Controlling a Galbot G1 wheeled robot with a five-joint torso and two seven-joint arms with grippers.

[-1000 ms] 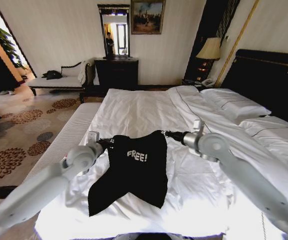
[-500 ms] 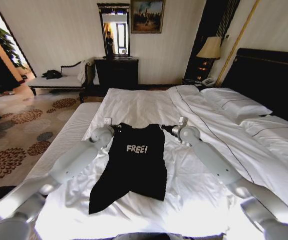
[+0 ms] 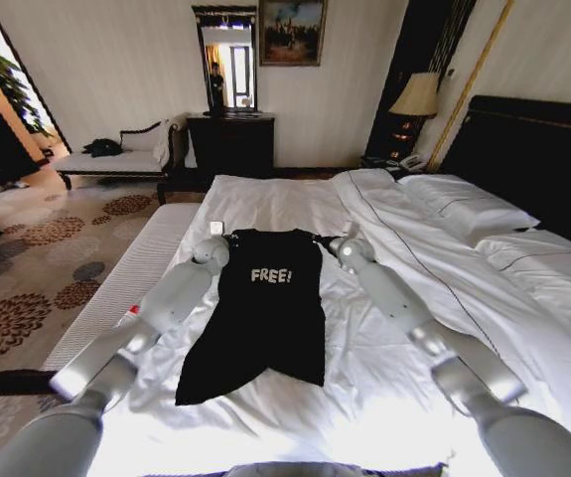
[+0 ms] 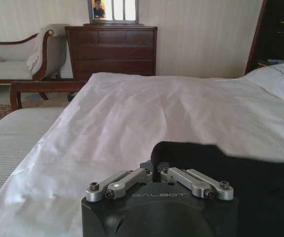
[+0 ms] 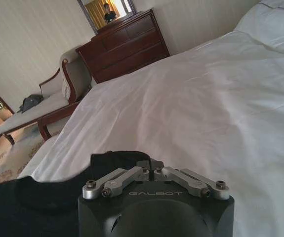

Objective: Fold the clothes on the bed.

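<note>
The clothes, a black T-shirt [image 3: 265,308] with white "FREE!" lettering, lie stretched lengthwise on the white bed [image 3: 285,204]. My left gripper [image 3: 231,239] is shut on the shirt's top left corner, and my right gripper [image 3: 317,239] is shut on the top right corner. Both arms reach far forward. The left wrist view has its gripper [image 4: 157,169] pinching a dark fold of the shirt [image 4: 240,173] just above the sheet. Seen from the right wrist, that gripper [image 5: 150,167] clamps black fabric [image 5: 48,197] too. The shirt's lower hem spreads wider near me.
White pillows [image 3: 464,209] and a dark headboard [image 3: 533,159] lie to the right. Beyond the bed's far side stand a dark dresser [image 3: 230,144] with a mirror, a pale chaise [image 3: 116,159] and a lamp [image 3: 416,97]. Patterned carpet [image 3: 37,268] runs along the left.
Both arms have stretched forward, carrying the shirt's top edge away from me. The shirt has gone from short and bunched to laid out flat and long on the bed.
</note>
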